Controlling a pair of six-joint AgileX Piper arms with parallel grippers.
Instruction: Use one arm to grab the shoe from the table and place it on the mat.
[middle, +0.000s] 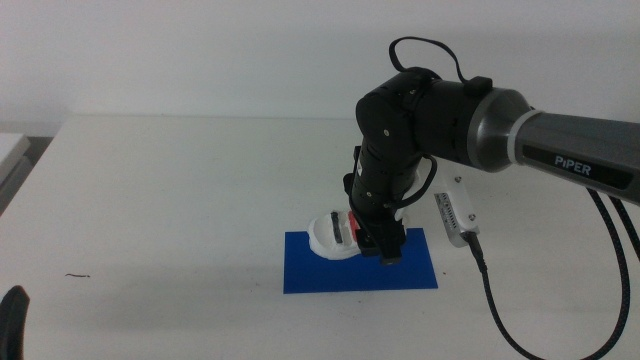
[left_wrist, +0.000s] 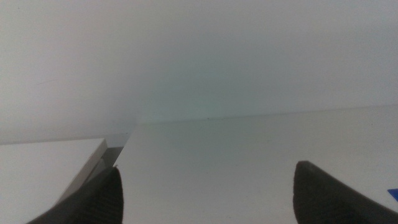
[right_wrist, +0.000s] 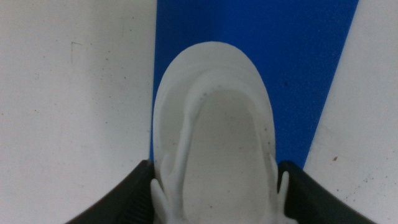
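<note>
The right arm (middle: 440, 115) reaches in from the right and points its gripper (middle: 385, 245) down over the dark blue mat (middle: 400, 272). The gripper is shut on the white shoe (middle: 332, 235), whose red and black straps show beside the jaws. The shoe sits low along the mat's far side, its toe over the mat. In the right wrist view the shoe's white heel (right_wrist: 211, 124) fills the gap between the jaws of the right gripper (right_wrist: 214, 169), with the mat (right_wrist: 298, 74) beneath it. The left gripper (left_wrist: 205, 177) is open and empty and waits at the front left (middle: 12, 320).
The white table (middle: 160, 210) spreads around the mat. A white tag and black cable (middle: 458, 220) hang from the right arm beside the mat's right end. A pale object (middle: 10, 150) lies at the table's far left edge.
</note>
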